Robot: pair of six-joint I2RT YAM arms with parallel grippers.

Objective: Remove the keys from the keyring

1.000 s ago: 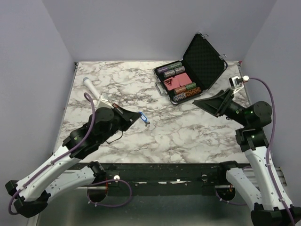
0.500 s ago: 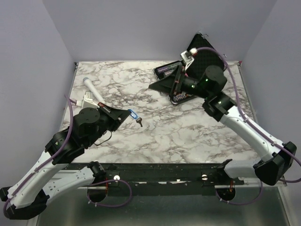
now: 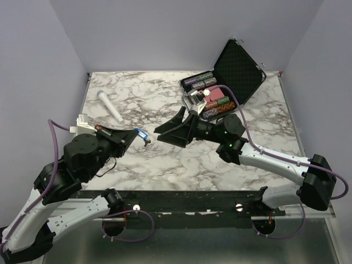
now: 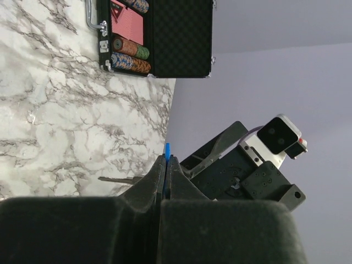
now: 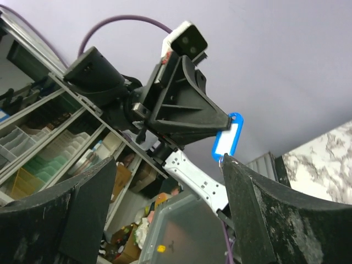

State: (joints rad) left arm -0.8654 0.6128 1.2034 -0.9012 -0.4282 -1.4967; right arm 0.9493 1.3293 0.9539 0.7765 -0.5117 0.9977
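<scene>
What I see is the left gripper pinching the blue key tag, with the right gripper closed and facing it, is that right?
Not quite: the right gripper is open, not closed. The right wrist view shows its fingers spread wide apart. The rest holds: the left gripper pinches the blue key tag, and the right gripper faces it.

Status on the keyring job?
Left gripper shut on keyring tag, held off the table. Right gripper open, facing it, not touching. Key hangs from the ring. Nothing in between.
</scene>
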